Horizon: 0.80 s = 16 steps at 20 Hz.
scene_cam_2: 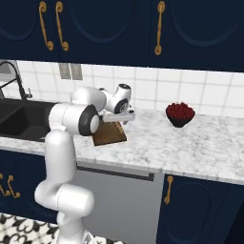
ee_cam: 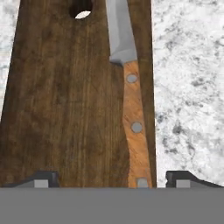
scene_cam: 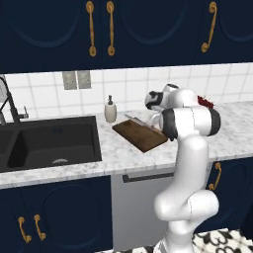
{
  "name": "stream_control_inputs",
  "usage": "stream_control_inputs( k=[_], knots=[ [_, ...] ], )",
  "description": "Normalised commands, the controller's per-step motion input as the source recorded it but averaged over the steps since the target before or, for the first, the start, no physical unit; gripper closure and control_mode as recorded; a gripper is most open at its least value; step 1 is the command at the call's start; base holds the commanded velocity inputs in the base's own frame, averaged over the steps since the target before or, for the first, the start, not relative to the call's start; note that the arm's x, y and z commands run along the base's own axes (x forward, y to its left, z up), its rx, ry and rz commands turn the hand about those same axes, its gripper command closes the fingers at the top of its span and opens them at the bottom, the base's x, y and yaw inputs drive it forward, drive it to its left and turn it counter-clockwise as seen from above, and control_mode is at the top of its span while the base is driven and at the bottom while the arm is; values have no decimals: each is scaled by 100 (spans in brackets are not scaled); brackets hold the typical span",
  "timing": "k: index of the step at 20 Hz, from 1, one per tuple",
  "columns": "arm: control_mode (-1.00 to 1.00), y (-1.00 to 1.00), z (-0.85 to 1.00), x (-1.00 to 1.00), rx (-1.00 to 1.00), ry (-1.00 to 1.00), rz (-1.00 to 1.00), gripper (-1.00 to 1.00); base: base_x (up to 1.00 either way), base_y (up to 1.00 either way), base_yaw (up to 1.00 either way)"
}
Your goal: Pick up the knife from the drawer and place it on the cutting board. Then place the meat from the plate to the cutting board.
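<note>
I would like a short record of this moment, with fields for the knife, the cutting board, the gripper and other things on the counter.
knife: lies flat on the cutting board, along one long edge, wooden handle toward the gripper, blade pointing away
cutting board: dark brown wood, on the marble counter beside the black sink
gripper: open, fingertips apart on either side of the handle, holding nothing
other things: soap dispenser behind the board; dark bowl of red fruit
</note>
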Motion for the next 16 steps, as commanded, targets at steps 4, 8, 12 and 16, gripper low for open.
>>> stream_control_inputs(
  k=[4, 8, 12, 16],
  knots=[
    [-100, 21, 76, -86, 0, -3, 0, -100, 0, 0, 0],
    [-100, 19, 9, -100, 2, -13, -7, -100, 0, 0, 0],
    [-100, 13, 0, -100, 9, -27, -10, -100, 0, 0, 0],
    [-100, 28, 62, -97, -9, -34, -4, -100, 0, 0, 0]
  ],
)
